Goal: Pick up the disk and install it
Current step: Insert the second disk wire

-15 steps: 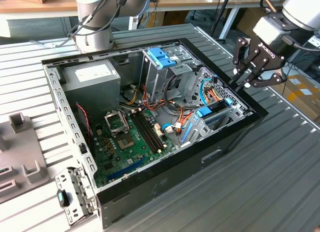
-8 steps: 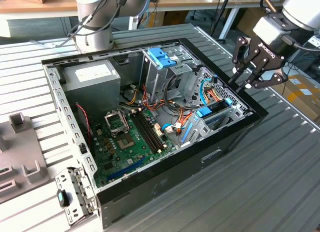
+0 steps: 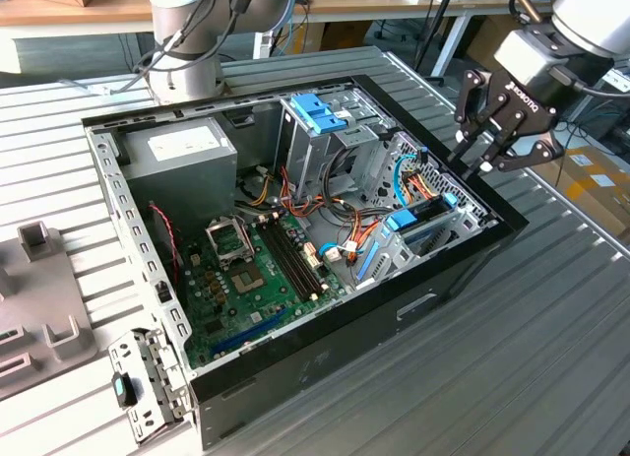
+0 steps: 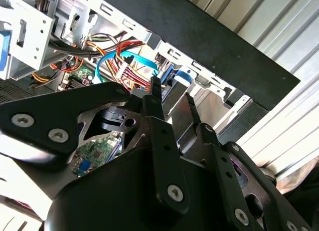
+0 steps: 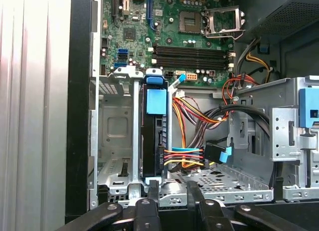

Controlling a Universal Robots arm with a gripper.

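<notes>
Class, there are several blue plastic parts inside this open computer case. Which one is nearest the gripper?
The blue carrier of the disk, standing on edge in the bay just below the gripper. The taller light-blue latch sits farther back.

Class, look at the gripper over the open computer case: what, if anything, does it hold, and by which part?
Nothing. The gripper hangs open and empty above the case's edge; the disk stands in its bay, apart from it.
</notes>
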